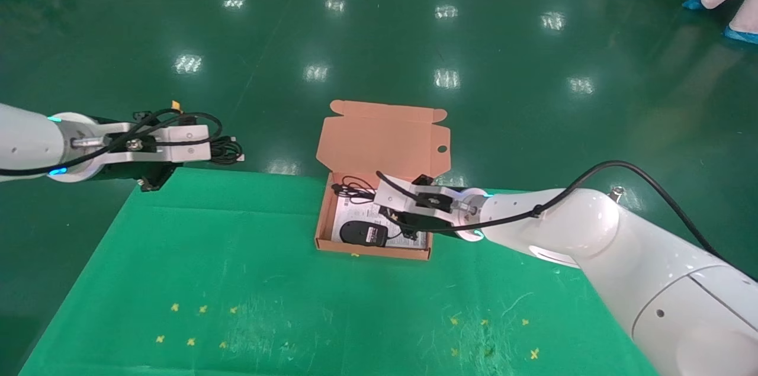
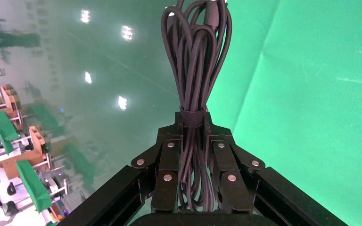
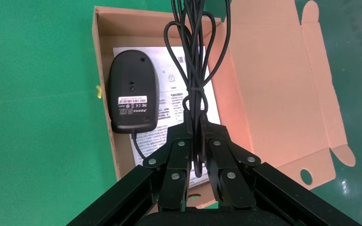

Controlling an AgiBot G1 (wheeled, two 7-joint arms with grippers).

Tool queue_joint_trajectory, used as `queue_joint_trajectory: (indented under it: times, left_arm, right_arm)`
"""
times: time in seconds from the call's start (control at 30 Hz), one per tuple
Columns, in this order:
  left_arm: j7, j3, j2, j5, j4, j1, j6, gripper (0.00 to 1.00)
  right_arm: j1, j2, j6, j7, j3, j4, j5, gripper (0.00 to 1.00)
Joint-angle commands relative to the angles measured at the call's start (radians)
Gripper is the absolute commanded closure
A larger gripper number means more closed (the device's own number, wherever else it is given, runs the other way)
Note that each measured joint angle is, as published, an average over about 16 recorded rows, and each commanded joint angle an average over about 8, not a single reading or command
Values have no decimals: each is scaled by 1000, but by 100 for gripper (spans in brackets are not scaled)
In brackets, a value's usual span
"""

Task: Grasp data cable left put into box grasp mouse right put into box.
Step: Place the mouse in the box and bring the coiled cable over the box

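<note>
My head camera looks forward and down over the green mat, taking in both arms and the open box from well back. My left wrist camera sights close along its fingers, out past the mat's edge to the floor. My right wrist camera stares straight down into the box, a near view of what the head camera sees farther off.
</note>
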Motion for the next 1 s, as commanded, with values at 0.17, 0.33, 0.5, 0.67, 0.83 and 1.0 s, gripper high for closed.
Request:
queue_joint_trajectory:
  times: [0.17,0.33,0.5,0.67,0.83,1.0]
  left_arm:
    - [9,2,11,-9,5,6,-10,100]
    - [57,12,62,-39,49,20,-55,100]
    - [128,26,134,-73,132,34,-118,100]
    - [195,36,209,-109,225,55,-194,100]
    - [265,44,299,-134,340,74,-289,100]
    - [346,52,400,-159,489,83,-391,100]
  right_arm:
    - [1,17,-11,8,-30,21,8,0]
    - [0,52,-21,12,-39,54,8,0]
    - [-1,109,-31,13,-32,97,15,0]
    - [4,183,-35,26,-22,150,21,0]
    - [19,277,-38,49,-14,217,18,0]
    - [39,391,-47,84,-5,305,12,0]
